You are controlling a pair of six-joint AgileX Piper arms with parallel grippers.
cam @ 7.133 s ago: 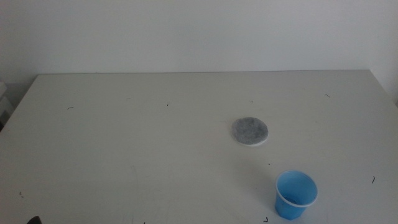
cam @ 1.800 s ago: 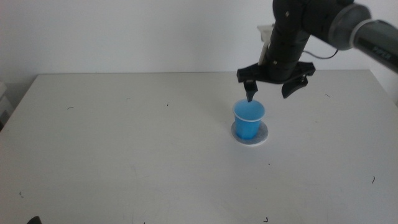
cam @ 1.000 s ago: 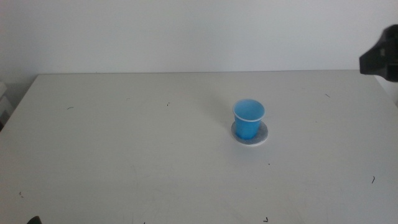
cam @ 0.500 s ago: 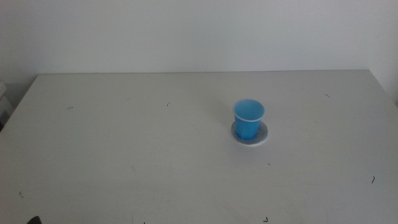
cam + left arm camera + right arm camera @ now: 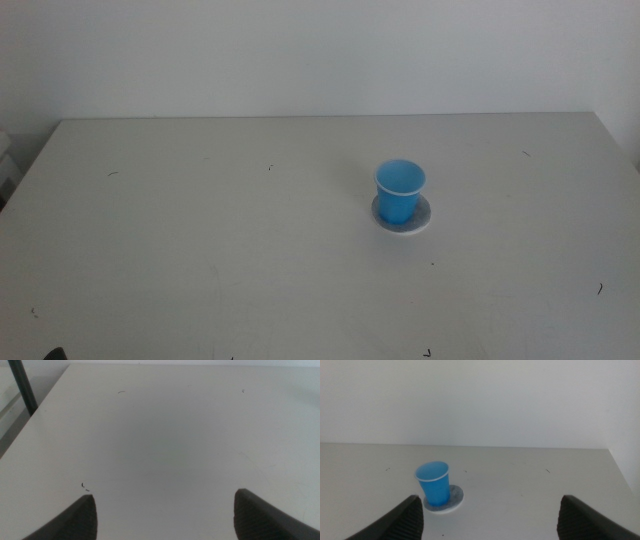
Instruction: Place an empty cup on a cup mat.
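Observation:
The blue cup (image 5: pixel 400 192) stands upright on the grey cup mat (image 5: pixel 423 217), right of the table's centre in the middle view. It looks empty. The right wrist view shows the same cup (image 5: pixel 433 483) on the mat (image 5: pixel 454 497) from a distance, well ahead of my right gripper (image 5: pixel 487 512), which is open with nothing between its jaws. My left gripper (image 5: pixel 165 510) is open over bare tabletop, far from the cup. Of my arms, only the left gripper's tip appears in the middle view.
The white table (image 5: pixel 200 250) carries only small dark specks. Its far edge meets a plain white wall. A dark post (image 5: pixel 22 387) stands beside the table in the left wrist view.
The right arm let go of the cup on the mat, lifted away to the right and left the middle view. Over the last half second only the right arm moved.

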